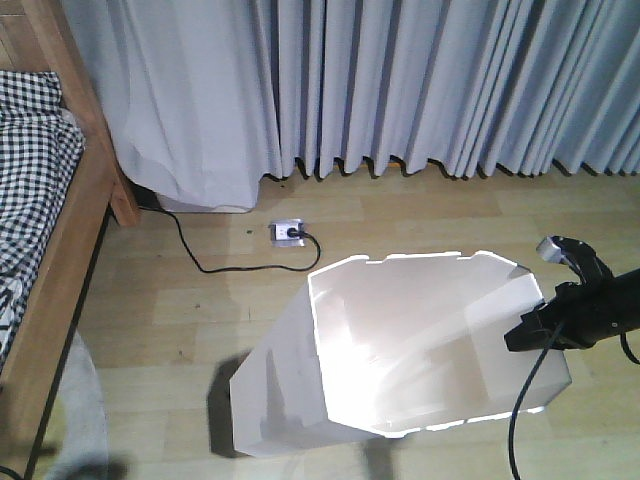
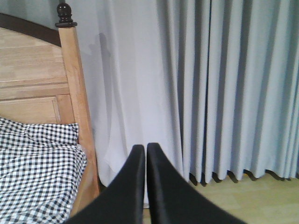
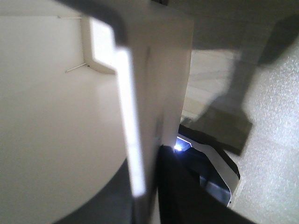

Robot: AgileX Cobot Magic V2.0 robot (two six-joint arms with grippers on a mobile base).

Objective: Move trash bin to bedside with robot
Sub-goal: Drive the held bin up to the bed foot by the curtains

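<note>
a white trash bin (image 1: 285, 385) is held above pale wood-plank flooring, well apart from the bed (image 1: 70, 250) at the left edge of the front view, with bare floor between them. the robot's right gripper (image 1: 525, 335) meets the bin at its right rim, the side away from the bed. so the bed lies straight across the bin from the jaws, and any move to the bedside has to carry the bin leftward towards the light brown side rail.

in the right wrist view the bin's thin wall runs edge-on between two dark fingers (image 3: 187, 191), and the jaws appear closed on it just below the rim. the left gripper (image 2: 145, 156) hangs free in front of the curtains, its black fingers almost touching, with nothing between them. it is nowhere near the bin.

the bin is smooth thin plastic, likely to flex. its rim is angular and notched, its sides taper to the base, and its inside glares cream. black-and-white checked bedding (image 1: 30, 150) covers the mattress. grey pleated curtains (image 1: 420, 80) fall to the floor behind, and a black cable (image 1: 200, 258) snakes to a floor socket (image 1: 288, 232).
</note>
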